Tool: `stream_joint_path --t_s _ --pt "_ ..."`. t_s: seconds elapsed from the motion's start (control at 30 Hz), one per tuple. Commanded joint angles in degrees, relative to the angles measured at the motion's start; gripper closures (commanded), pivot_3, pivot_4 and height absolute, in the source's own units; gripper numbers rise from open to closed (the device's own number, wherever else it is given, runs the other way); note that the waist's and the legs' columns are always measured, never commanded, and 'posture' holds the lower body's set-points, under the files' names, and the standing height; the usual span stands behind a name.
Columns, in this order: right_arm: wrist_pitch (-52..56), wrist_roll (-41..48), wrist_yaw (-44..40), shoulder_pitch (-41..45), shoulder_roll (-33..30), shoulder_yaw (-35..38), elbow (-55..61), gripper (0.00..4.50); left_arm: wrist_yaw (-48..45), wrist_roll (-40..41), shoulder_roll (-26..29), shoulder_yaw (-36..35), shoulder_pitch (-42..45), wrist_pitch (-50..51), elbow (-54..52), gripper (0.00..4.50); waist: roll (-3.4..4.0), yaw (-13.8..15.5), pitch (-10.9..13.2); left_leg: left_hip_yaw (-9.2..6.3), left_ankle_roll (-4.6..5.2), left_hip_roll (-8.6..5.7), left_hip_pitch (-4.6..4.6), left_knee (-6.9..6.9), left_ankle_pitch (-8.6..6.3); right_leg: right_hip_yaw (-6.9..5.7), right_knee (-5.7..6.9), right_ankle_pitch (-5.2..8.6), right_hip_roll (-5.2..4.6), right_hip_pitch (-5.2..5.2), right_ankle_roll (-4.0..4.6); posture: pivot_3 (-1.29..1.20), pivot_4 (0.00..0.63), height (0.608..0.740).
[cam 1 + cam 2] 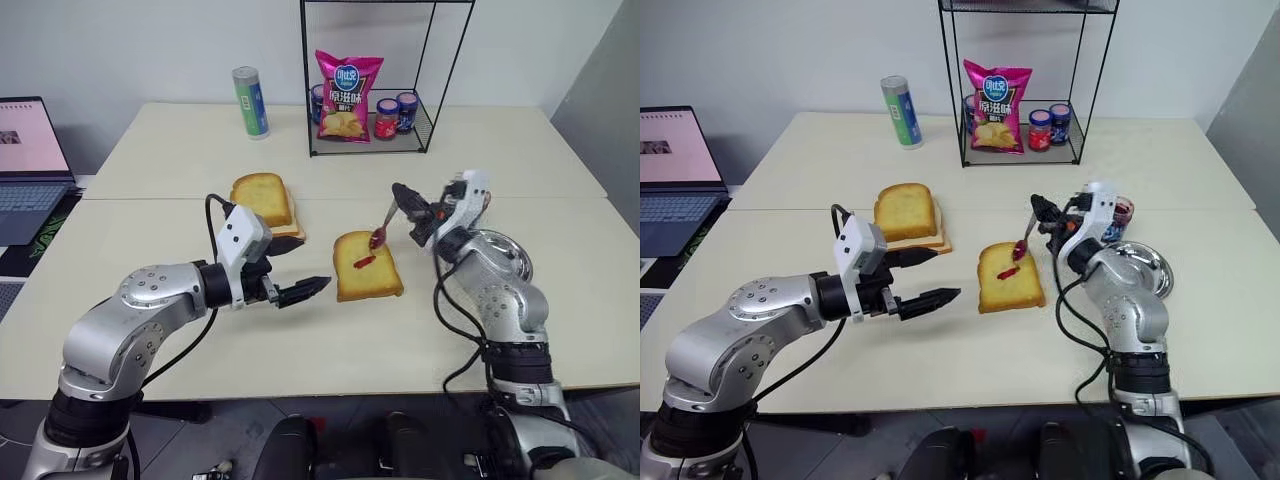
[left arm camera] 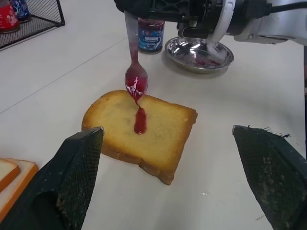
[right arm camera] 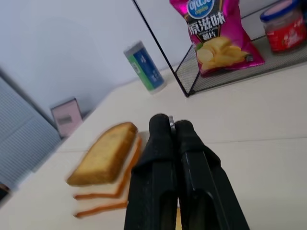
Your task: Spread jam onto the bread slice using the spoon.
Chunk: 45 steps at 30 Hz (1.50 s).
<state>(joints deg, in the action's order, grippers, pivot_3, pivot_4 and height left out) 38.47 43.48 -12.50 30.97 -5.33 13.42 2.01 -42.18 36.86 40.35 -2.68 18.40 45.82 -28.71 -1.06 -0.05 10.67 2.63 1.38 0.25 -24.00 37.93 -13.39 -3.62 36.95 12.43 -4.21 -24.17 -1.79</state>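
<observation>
The bread slice (image 1: 368, 268) lies flat near the table's middle, with a short streak of red jam (image 2: 140, 120) on its golden face. My right gripper (image 1: 405, 200) is shut on the spoon (image 1: 384, 228), held by the handle from the right. The spoon hangs bowl down over the slice's far edge. Its bowl (image 2: 136, 81) is coated in jam, and a thin drip reaches toward the streak. My left gripper (image 1: 300, 268) is open just left of the slice. Its fingers (image 2: 72, 182) point toward the slice, apart from it.
A pile of toast slices (image 1: 264, 200) sits behind my left gripper. A round steel dish (image 1: 1145, 262) and a jar (image 2: 151, 34) stand right of the slice. At the back are a wire rack (image 1: 380, 140) with a chips bag and jars, and a can (image 1: 250, 100). A laptop (image 1: 30, 160) is far left.
</observation>
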Motion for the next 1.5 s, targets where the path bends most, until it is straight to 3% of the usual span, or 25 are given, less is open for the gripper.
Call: stream_joint_path --t_s 0.03,0.4,0.83,1.17,1.5 --pt "3.42 6.23 3.63 -0.3 2.75 4.06 -0.39 4.47 -0.38 -0.01 0.57 -0.6 0.69 -1.0 -1.13 0.0 0.0 -0.03 0.0 0.01 0.0 0.0 0.0 0.0 0.0 0.0 0.0 -0.01 0.01 -0.01 0.01 0.0 0.15 0.74" --pt "-2.35 -1.0 3.0 -3.82 3.2 2.46 -6.77 4.47 0.28 -0.06 0.51 -0.69 0.38 -0.87 -1.61 0.0 0.01 -0.07 0.0 0.05 0.0 0.0 0.04 0.0 0.0 0.03 -0.02 0.11 0.11 0.01 -0.18 0.0 0.15 0.74" --pt "-10.31 -1.81 4.34 4.52 4.62 6.77 -15.33 4.47 -0.6 -0.94 -0.07 0.25 2.16 -1.94 0.24 0.0 0.01 -0.07 0.0 0.06 0.0 0.01 0.04 -0.02 0.0 0.03 -0.01 0.1 0.12 0.0 -0.15 0.0 0.15 0.74" --pt "-2.5 7.67 2.88 3.4 7.54 7.37 -8.68 4.47 -0.82 -1.09 0.07 0.07 1.55 -2.52 -0.24 0.0 0.03 -0.11 0.02 0.06 0.0 0.05 0.03 -0.04 0.0 0.03 -0.02 0.01 0.13 -0.02 0.0 0.0 0.15 0.74" --pt "-5.83 -0.27 3.42 -0.81 6.44 4.29 -13.33 4.47 -0.39 -1.17 0.02 -0.04 1.23 -2.41 -0.55 0.0 0.03 -0.11 0.02 0.06 -0.01 0.07 0.03 -0.04 -0.01 0.03 -0.03 0.1 0.13 -0.02 -0.11 0.0 0.15 0.74"
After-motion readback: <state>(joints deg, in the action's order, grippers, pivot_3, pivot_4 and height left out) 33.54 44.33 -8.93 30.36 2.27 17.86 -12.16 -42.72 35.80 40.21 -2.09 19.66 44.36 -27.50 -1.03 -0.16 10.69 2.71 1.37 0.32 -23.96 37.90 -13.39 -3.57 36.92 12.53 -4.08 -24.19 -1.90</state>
